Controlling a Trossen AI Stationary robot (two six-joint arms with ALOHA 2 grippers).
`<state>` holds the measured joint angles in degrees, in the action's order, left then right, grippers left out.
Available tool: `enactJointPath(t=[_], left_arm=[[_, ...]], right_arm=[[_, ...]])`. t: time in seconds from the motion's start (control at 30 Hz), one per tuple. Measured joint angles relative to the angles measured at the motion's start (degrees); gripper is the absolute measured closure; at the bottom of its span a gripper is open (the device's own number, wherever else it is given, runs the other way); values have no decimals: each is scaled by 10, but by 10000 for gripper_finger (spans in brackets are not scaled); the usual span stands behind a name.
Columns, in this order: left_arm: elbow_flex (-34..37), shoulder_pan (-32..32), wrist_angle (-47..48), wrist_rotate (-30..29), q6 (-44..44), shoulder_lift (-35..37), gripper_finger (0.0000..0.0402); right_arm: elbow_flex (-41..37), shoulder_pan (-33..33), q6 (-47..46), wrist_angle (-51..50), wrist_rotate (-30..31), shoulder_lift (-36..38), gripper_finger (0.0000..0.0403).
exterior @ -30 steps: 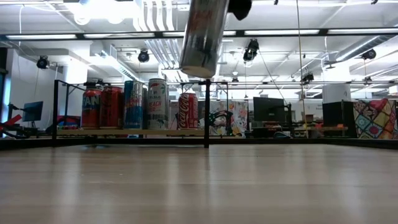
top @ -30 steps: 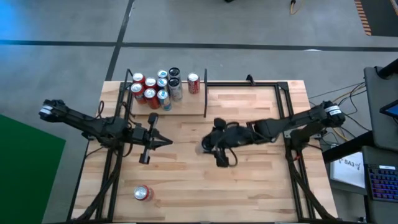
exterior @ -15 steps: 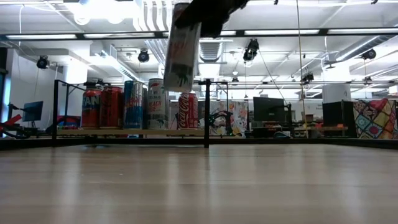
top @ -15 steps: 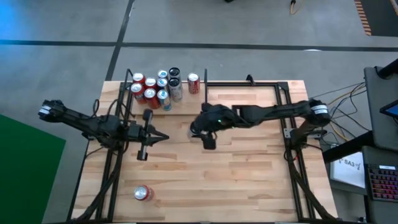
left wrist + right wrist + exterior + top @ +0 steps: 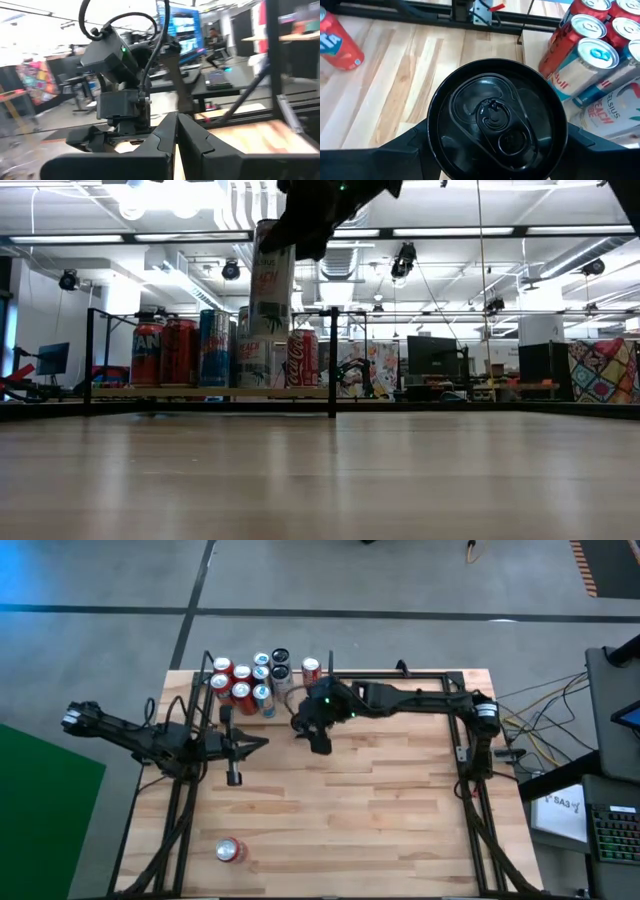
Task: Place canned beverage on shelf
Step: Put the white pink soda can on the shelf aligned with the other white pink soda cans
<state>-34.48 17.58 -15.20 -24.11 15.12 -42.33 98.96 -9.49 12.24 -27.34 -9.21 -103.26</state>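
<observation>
Right end effector [image 5: 300,225] grasps my tall can [image 5: 270,275]; I'd lower it upright beside the shelf [image 5: 300,705] cluster, avoiding neighbours.

Left pincer [image 5: 176,131] (fingers pressed together) before the other arm [image 5: 120,75], blurred room behind
</observation>
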Motion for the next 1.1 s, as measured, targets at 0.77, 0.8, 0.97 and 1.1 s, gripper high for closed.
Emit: enactJointPath(t=[0.77, 0.8, 0.97, 1.1], left_arm=[[0, -1, 9, -115, 39, 3, 402], [0, -1, 11, -115, 39, 3, 402], [0, -1, 12, -115, 39, 2, 402], [0, -1, 12, -115, 39, 2, 402]], right_arm=[[132, -94, -10, -19, -34, -138, 158], [133, -96, -11, -18, -35, -139, 158], [133, -103, -73, -7, -32, -147, 158], [133, -107, -98, -2, -21, -158, 158]])
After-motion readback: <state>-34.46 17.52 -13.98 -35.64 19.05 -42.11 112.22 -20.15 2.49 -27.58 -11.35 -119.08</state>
